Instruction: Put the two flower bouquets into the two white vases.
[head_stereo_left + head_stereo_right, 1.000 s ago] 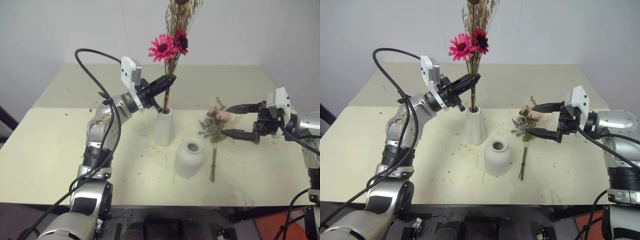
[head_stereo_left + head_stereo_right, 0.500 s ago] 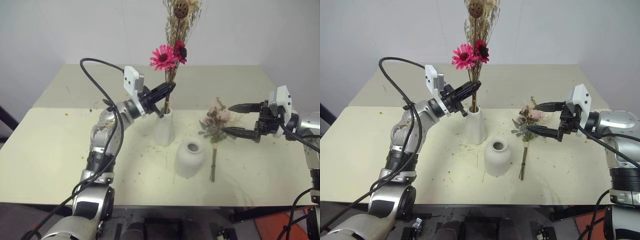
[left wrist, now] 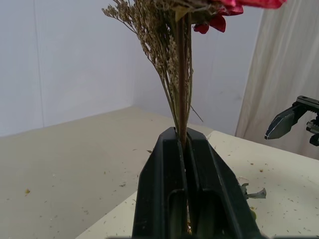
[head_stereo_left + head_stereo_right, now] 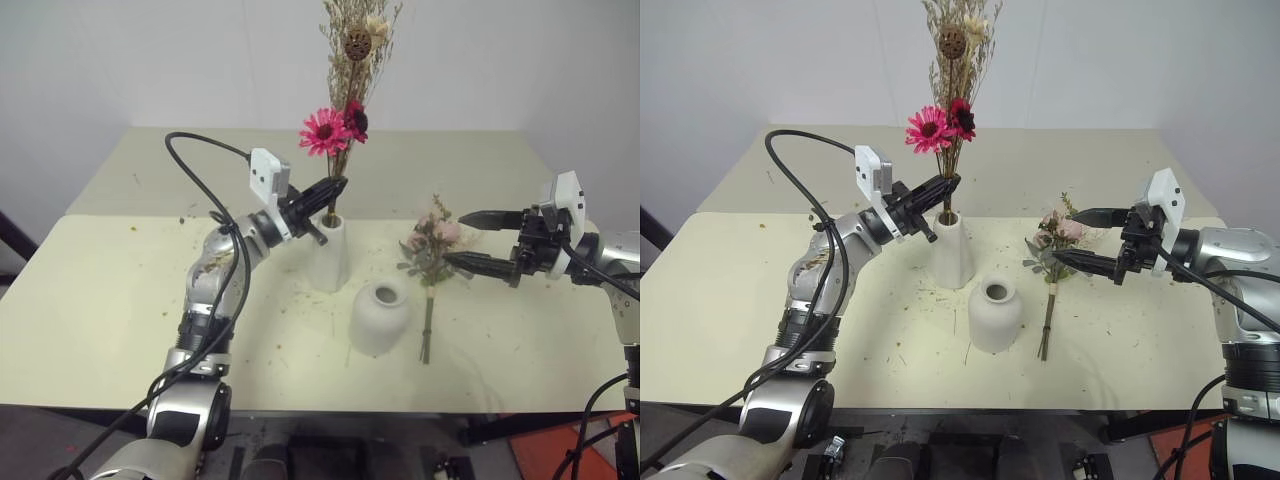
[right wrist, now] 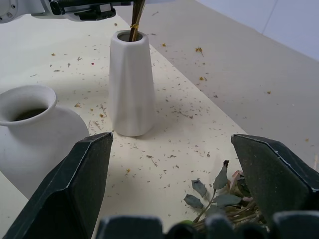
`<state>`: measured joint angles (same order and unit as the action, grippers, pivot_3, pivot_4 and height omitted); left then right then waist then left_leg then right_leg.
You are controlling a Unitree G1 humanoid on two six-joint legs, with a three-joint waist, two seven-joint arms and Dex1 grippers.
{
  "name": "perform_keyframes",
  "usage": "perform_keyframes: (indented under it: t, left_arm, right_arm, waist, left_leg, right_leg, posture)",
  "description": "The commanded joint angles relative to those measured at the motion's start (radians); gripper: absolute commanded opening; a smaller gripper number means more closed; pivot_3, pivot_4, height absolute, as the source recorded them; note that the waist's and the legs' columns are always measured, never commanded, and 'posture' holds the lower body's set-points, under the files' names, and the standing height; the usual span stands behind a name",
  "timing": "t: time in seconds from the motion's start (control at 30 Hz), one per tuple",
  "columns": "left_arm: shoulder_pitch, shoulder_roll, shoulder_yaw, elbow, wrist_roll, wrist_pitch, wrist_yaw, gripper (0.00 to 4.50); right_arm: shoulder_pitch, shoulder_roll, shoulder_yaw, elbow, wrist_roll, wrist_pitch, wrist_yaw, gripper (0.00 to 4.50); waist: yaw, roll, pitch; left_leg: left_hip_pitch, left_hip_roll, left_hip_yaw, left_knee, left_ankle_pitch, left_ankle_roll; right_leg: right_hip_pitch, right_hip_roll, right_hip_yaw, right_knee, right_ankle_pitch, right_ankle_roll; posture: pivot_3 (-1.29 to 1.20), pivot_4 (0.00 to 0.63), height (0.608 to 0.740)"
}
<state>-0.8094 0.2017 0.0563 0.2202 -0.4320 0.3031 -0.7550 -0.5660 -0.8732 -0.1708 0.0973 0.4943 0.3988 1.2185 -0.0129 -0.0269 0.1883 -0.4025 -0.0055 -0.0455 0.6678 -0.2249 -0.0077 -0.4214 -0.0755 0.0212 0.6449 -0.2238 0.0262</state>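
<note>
Item 1. Dried bouquet point(image 4: 345, 100): tan sprigs, magenta daisies, brown seed pod. Stems stand in the mouth of the tall vase point(image 4: 329, 255) near the middle of the table point(image 4: 120, 300), while the left claw point(image 4: 333, 187) is pressed together on the stems just above the vase rim.

Risk: the heads rise well above a narrow, tapered vase, so the load looks top-heavy. If the left claw lets go before the stems reach the bottom, the bunch may lean or spring out. If it draws away sideways with a stem snagged, it could tip the vase, probably toward the squat vase nearby.

Item 2. Rose bouquet point(image 4: 430, 250): pale pink roses, green leaves, cream sprigs. It lies flat on the table, stems pointing toward the near edge, just to the right of the squat vase point(image 4: 380, 315) (empty, mouth upward).

Item 3. Right claw point(image 4: 478, 240): spread wide, holding nothing, its tips near the rose heads.

Risk: closing at this spot would pinch blossoms rather than stems, crushing them and giving a poor hold for standing the bunch upright. The squat vase's mouth is small, so splayed stem ends may catch on the rim or nudge the vase along.

Item 4. Loose plant litter (scattered over the table): brittle sprigs are likely to shed more under rough handling.
</note>
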Motion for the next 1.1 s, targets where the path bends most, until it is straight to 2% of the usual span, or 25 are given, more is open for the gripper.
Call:
perform_keyframes:
  t: [0.03, 0.17, 0.27, 0.4, 0.63, 0.77, 0.87, 1.0, 1.1]
  left_arm:
    - [0.001, -0.002, 0.001, -0.019, 0.002, -0.029, 0.003, 0.02]
    - [0.006, 0.007, -0.01, -0.026, 0.009, -0.018, -0.008, 0.02]
    - [0.013, 0.029, -0.031, -0.05, 0.018, 0.012, -0.015, 0.76]
    - [0.035, 0.071, -0.039, -0.121, 0.0, 0.063, -0.028, 2.02]
    - [0.163, 0.207, -0.006, -0.41, -0.052, 0.254, 0.018, 4.26]
    - [0.298, 0.416, 0.055, -0.63, -0.167, 0.441, -0.056, 4.26]
    - [0.363, 0.543, 0.119, -0.703, -0.253, 0.474, -0.146, 4.26]
    - [0.351, 0.656, 0.185, -0.69, -0.351, 0.501, -0.245, 4.26]
    - [0.292, 0.718, 0.179, -0.639, -0.396, 0.5, -0.346, 4.26]
  right_arm:
    - [-0.004, -0.017, -0.038, -0.03, 0.021, 0.0, -0.002, 4.5]
    - [0.0, -0.015, -0.041, -0.031, 0.022, -0.004, -0.003, 4.5]
    - [0.002, -0.011, -0.041, -0.029, 0.02, -0.009, -0.004, 4.5]
    - [-0.001, -0.007, -0.038, -0.022, 0.017, -0.015, -0.004, 4.5]
    - [0.006, -0.005, -0.029, -0.017, 0.01, -0.02, -0.001, 4.5]
    - [0.025, -0.03, -0.005, -0.036, -0.008, 0.036, -0.016, 4.5]
    - [0.021, -0.053, 0.017, -0.045, -0.017, 0.117, -0.037, 4.5]
    - [-0.008, -0.097, 0.076, -0.082, -0.03, 0.31, -0.093, 4.5]
    - [-0.11, -0.108, 0.175, -0.089, -0.049, 0.598, -0.185, 4.5]
  waist:
    - [0.0, 0.0, 0.0]
    - [0.0, 0.0, 0.0]
    - [0.0, 0.0, 0.0]
    - [-0.002, 0.0, 0.0]
    - [-0.002, 0.0, 0.0]
    - [-0.007, 0.0, 0.0]
    - [-0.007, 0.001, 0.0]
    - [0.0, 0.001, 0.0]
    - [-0.002, 0.001, 0.0]
  left_leg:
    - [0.0, 0.0, 0.0, 0.0, 0.0, 0.0]
    - [0.0, 0.0, 0.0, 0.0, 0.0, 0.0]
    - [0.0, 0.0, 0.0, 0.0, 0.0, 0.0]
    - [0.0, 0.0, 0.0, 0.0, 0.0, 0.0]
    - [0.0, 0.001, 0.0, 0.0, 0.0, 0.0]
    - [0.001, 0.002, 0.0, 0.0, 0.0, 0.0]
    - [0.002, 0.002, 0.001, 0.0, 0.0, 0.0]
    - [0.004, 0.002, 0.001, 0.0, 0.0, 0.0]
    - [0.003, 0.002, 0.001, 0.0, 0.0, 0.0]
  right_leg:
    - [0.0, 0.0, 0.0, 0.0, 0.0, 0.0]
    - [0.0, 0.0, 0.0, 0.0, 0.0, 0.0]
    - [0.0, 0.0, 0.0, 0.0, 0.0, 0.0]
    - [0.0, 0.0, 0.0, 0.0, 0.0, 0.0]
    - [0.0, 0.0, 0.0, 0.001, 0.0, 0.0]
    - [0.0, 0.001, 0.001, 0.001, 0.0, 0.0]
    - [-0.001, 0.002, 0.002, 0.002, 0.0, 0.0]
    - [0.001, 0.002, 0.001, 0.001, -0.001, 0.0]
    - [0.001, 0.002, 0.001, 0.001, -0.001, 0.0]
  posture:
    - [0.0, 0.15, 0.74]
    - [0.0, 0.15, 0.74]
    - [0.0, 0.15, 0.74]
    - [0.0, 0.15, 0.74]
    - [0.0, 0.15, 0.74]
    - [0.0, 0.15, 0.74]
    - [0.0, 0.15, 0.74]
    - [0.0, 0.15, 0.74]
    - [0.0, 0.15, 0.74]
